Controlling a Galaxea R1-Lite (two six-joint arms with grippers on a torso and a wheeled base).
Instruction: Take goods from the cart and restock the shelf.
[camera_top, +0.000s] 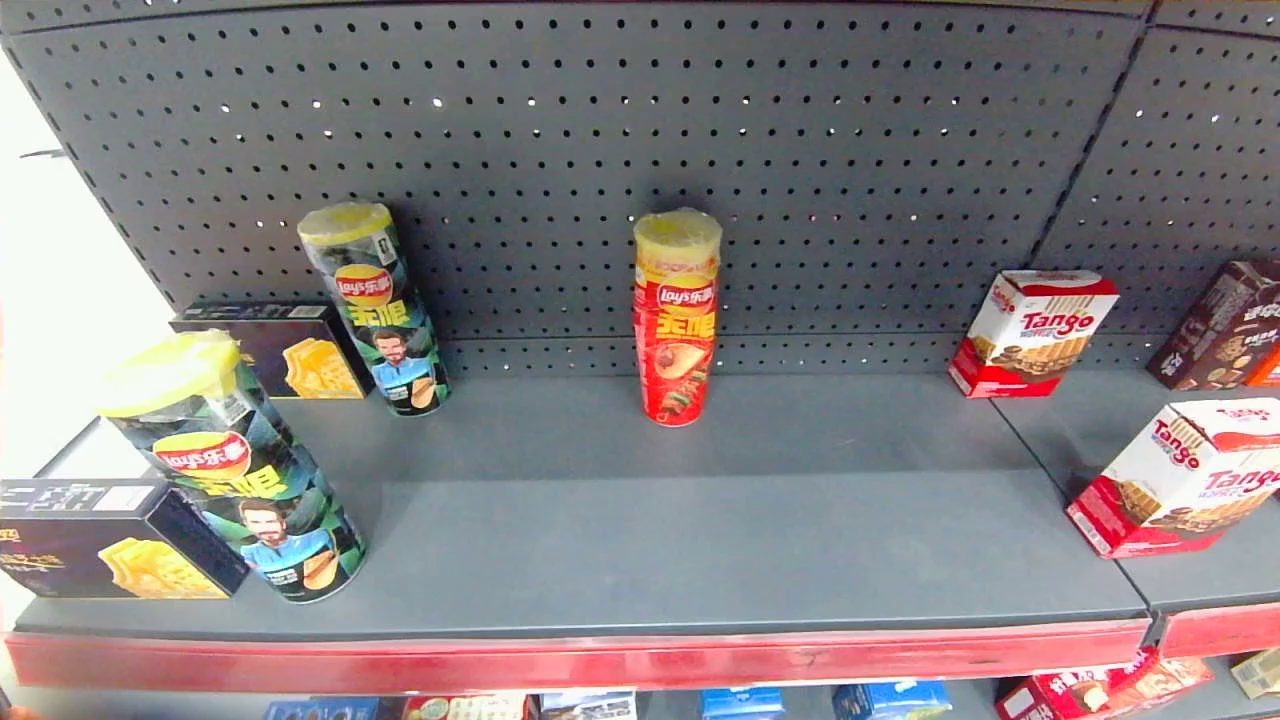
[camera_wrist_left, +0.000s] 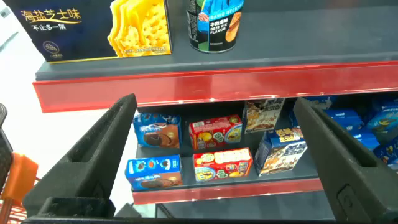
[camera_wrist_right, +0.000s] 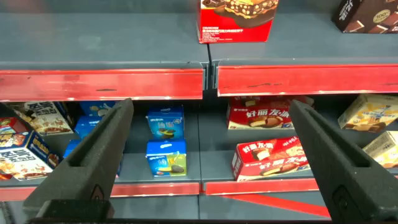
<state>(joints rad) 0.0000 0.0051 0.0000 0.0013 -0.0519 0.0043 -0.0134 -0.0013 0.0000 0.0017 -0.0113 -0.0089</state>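
Here the shelf (camera_top: 600, 520) holds one red can (camera_top: 677, 320) at its middle, with two green cans (camera_top: 375, 310) (camera_top: 240, 470) and two dark boxes (camera_top: 290, 350) (camera_top: 100, 540) at its left. Before its red edge, the left gripper (camera_wrist_left: 214, 102) and right gripper (camera_wrist_right: 211, 104) hang spread and empty.

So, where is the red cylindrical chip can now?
Head view: the red cylindrical chip can stands midway along the grey shelf, near the dark pegboard.
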